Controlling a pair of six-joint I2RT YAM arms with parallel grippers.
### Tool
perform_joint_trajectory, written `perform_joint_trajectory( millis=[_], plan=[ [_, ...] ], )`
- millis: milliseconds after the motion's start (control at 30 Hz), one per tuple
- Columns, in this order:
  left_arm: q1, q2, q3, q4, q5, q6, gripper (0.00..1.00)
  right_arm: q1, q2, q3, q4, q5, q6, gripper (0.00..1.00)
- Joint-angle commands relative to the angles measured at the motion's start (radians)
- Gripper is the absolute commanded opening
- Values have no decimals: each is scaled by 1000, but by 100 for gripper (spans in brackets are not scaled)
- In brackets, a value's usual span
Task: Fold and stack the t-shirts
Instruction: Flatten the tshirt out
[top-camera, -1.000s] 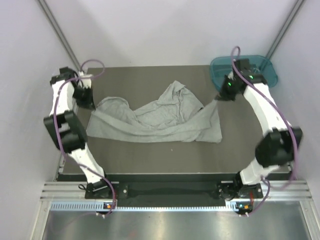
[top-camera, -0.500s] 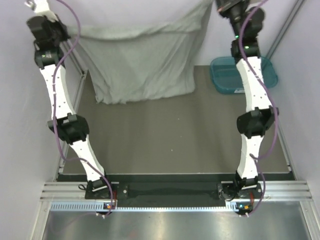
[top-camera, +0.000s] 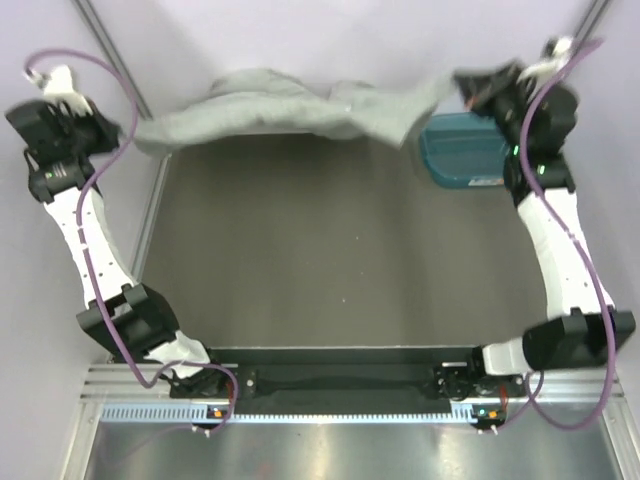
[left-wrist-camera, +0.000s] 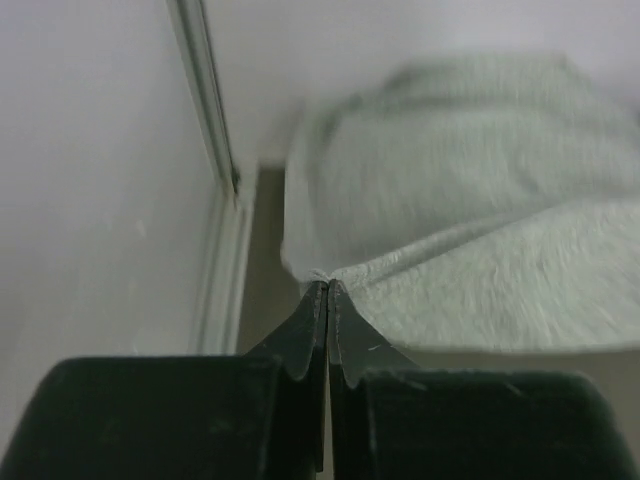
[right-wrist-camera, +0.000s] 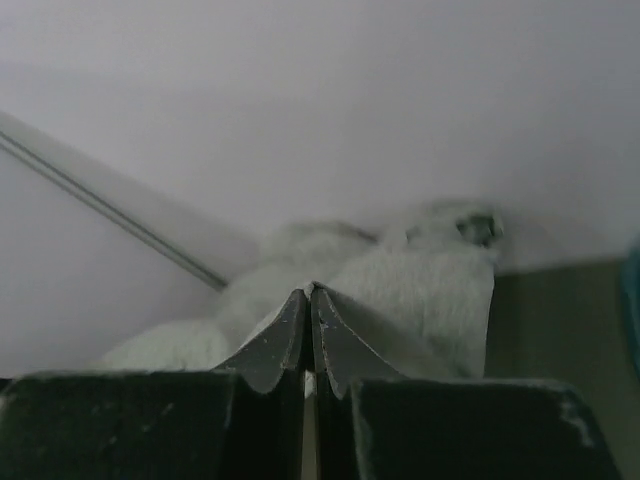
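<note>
One light grey t-shirt (top-camera: 290, 108) hangs stretched in the air over the table's far edge, blurred by motion. My left gripper (top-camera: 135, 135) is shut on its left corner, far left. My right gripper (top-camera: 462, 84) is shut on its right corner, far right, above the tub. In the left wrist view the jaws (left-wrist-camera: 327, 287) pinch a cloth edge and the shirt (left-wrist-camera: 480, 240) spreads to the right. In the right wrist view the jaws (right-wrist-camera: 309, 291) pinch the shirt (right-wrist-camera: 420, 290), which bunches away toward the back wall. No logo or label shows.
A teal plastic tub (top-camera: 462, 158) stands at the table's far right, partly under the right arm. The dark table top (top-camera: 340, 260) lies below the shirt. White walls and metal frame posts (top-camera: 110, 55) close in the back and sides.
The shirt lay crumpled on the table a second ago, was lifted high and hung spread half a second ago, and is now still high, swung toward the table's far edge; both arms have risen over that second.
</note>
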Motion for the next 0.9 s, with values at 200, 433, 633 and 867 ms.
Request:
perform_joint_trajectory(
  millis=[200,433,633,867],
  plan=[
    [144,-106,-449,-662,30,470,0,34,-506,-825,-425,-72,-126,0],
    [199,-177,-703,-759,-175,664,0,35,-750,-1079,-777,-62,-151,0],
    [225,-217,-763,-787,-292,755,0,35,-778,-1099,-961,-77,-172,0],
    [262,-162,-665,-788,-318,789,0,35,-764,-940,-1096,-66,-165,0]
  ],
)
